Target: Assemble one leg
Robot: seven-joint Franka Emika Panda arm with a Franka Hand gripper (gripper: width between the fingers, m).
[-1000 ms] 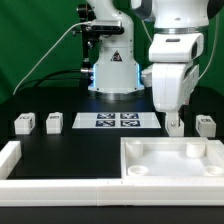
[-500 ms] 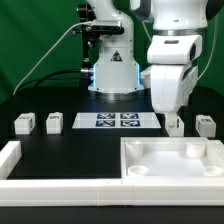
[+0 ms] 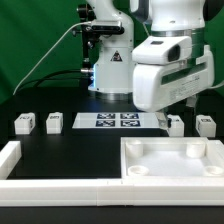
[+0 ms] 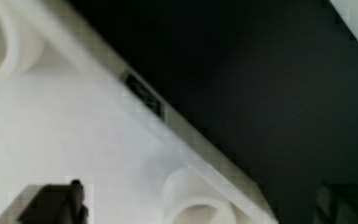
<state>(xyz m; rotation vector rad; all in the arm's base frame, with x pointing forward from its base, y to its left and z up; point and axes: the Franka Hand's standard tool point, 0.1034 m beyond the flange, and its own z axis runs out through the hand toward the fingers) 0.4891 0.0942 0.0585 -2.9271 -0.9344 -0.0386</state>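
Note:
Four small white legs with markers stand on the black table: two at the exterior view's left (image 3: 22, 123) (image 3: 54, 122) and two at its right (image 3: 176, 124) (image 3: 206, 124). My gripper (image 3: 186, 104) hangs above the right pair and touches none of them. In the wrist view the gripper (image 4: 197, 205) is open and empty, with its dark fingers (image 4: 51, 200) far apart. Below them lies the big white square piece (image 4: 51, 130) with a round corner socket (image 4: 202, 212). No leg shows in the wrist view.
The big white square piece (image 3: 170, 165) lies at the front right. The marker board (image 3: 118, 121) lies in the middle between the legs. A white L-shaped wall (image 3: 12, 160) borders the front left. The robot base (image 3: 112, 70) stands behind.
The gripper has turned above the leg at the exterior view's right, so its body now looks larger and further left. The leg stays on the table.

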